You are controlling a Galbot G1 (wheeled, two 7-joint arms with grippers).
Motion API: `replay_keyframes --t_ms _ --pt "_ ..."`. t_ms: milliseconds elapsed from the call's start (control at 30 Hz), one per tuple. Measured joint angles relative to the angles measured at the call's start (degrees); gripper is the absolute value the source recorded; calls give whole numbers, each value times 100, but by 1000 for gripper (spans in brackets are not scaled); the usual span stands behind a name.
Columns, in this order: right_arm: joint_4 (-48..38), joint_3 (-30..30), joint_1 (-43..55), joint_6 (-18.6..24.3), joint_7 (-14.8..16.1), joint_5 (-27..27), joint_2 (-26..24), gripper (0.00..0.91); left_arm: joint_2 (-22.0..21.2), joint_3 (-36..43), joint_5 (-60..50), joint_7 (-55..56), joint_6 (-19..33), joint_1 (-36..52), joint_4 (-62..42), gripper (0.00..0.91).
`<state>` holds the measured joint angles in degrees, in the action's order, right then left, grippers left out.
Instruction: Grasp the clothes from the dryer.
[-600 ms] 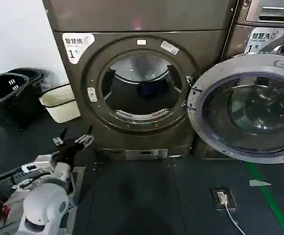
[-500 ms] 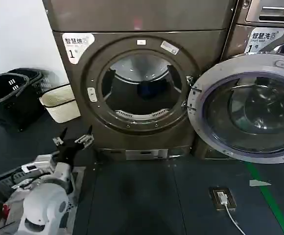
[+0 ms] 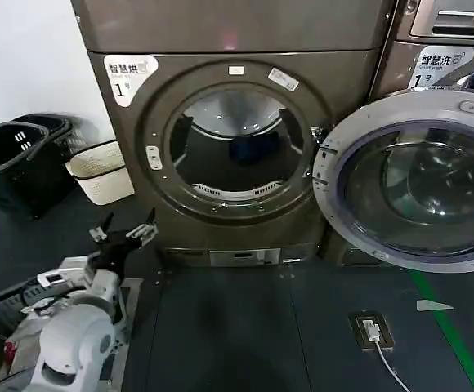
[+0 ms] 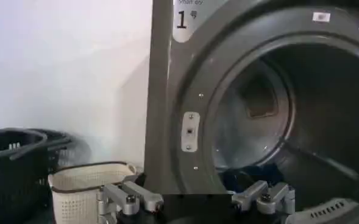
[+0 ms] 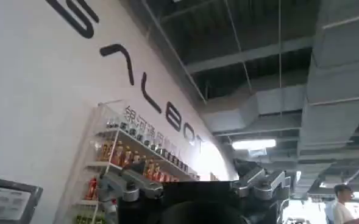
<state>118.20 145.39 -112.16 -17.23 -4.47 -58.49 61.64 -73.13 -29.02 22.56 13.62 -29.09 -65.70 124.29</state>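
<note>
The dryer [image 3: 237, 155] stands with its round mouth open and its door [image 3: 417, 184] swung out to the right. Dark blue clothes [image 3: 253, 149] lie deep in the drum, and the left wrist view shows the clothes [image 4: 240, 178] low at the drum's back. My left gripper [image 3: 124, 234] hangs low, left of the opening and short of the dryer front, open with nothing between its fingers [image 4: 130, 198]. In its own wrist view the left gripper [image 4: 197, 196] points at the drum's rim. My right gripper [image 5: 194, 182] is open, aimed up at a wall and ceiling.
Two black baskets [image 3: 12, 159] and a cream basket [image 3: 102, 171] sit on the floor left of the dryer. A second machine [image 3: 445, 49] stands at the right. A floor socket with a white cable [image 3: 372, 331] and a green floor line [image 3: 449, 327] lie at the lower right.
</note>
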Motion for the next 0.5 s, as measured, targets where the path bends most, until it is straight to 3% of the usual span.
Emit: replay_keyframes --t_ms 500 --pt "-57 -25 24 106 81 30 -35 907 -68 86 -79 -22 -6 7 -18 907"
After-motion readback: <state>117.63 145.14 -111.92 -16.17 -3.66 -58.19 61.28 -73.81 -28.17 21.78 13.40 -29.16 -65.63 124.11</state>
